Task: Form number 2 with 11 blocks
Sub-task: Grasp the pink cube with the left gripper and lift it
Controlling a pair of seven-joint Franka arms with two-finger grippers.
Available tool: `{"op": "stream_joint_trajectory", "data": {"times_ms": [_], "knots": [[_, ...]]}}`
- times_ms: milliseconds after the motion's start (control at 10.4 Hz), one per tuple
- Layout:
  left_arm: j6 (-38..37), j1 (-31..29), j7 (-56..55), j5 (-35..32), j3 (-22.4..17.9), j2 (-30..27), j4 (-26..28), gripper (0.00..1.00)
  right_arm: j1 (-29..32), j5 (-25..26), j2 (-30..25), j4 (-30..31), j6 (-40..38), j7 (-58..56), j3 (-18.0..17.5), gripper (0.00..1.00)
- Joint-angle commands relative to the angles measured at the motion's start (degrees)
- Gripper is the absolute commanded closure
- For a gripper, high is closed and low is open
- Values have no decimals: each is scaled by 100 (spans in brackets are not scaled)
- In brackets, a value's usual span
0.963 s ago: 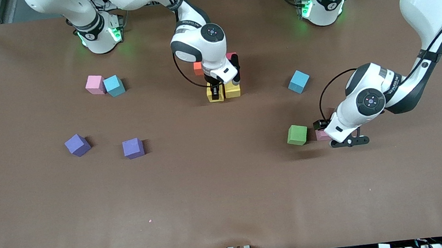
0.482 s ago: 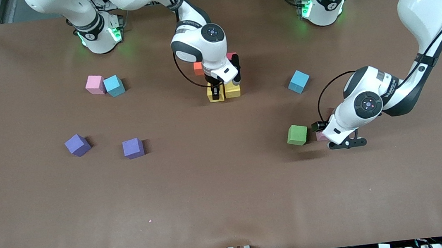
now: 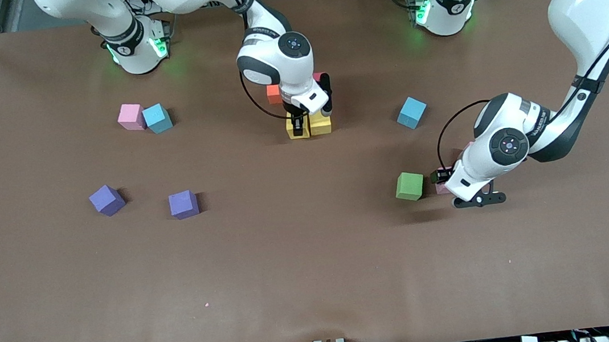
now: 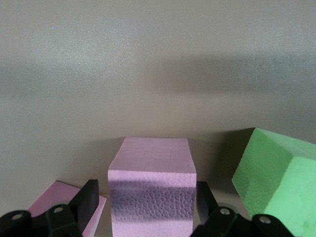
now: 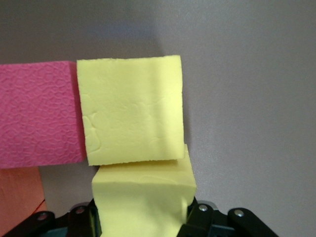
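Left gripper (image 4: 148, 210) is straddling a matte pink foam cube (image 4: 152, 195), black fingers (image 4: 85, 202) standing just off each side face. A green foam cube (image 4: 279, 175) is sitting just beside it on the brown table (image 4: 148, 74); a second pink block (image 4: 59, 200) is peeking out beside one finger.

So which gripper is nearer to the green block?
Left. The left gripper is down beside the green block, around a pink block. The right gripper holds a yellow block mid-table.
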State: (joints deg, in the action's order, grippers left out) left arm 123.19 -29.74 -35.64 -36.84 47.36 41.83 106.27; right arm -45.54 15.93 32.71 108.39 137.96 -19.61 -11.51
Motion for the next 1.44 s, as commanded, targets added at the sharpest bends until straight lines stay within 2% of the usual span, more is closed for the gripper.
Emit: {"op": "stream_joint_trajectory", "data": {"times_ms": [0,193,289,867,963,1156,1349], "knots": [[12,82,-57,-113,-34,63,-97,23,-104,-134,113,-143,-94,45,52,61],[12,82,-57,-87,-34,62,-115,37,-165,-362,122,-143,-86,37,52,61],[12,82,-57,-78,-34,62,-133,39,-175,-371,122,-143,-68,36,61,61],[12,65,-22,-43,-60,27,-212,45,-210,-363,183,-160,-68,-7,79,59],[12,65,-31,-34,-51,27,-229,47,-210,-363,183,-160,-68,10,87,47],[3,73,-31,-25,-51,27,-300,59,-210,-363,183,-160,-51,-16,96,0],[3,73,-48,141,-34,1,-352,62,-210,-363,175,-160,-42,-16,105,0]]}}
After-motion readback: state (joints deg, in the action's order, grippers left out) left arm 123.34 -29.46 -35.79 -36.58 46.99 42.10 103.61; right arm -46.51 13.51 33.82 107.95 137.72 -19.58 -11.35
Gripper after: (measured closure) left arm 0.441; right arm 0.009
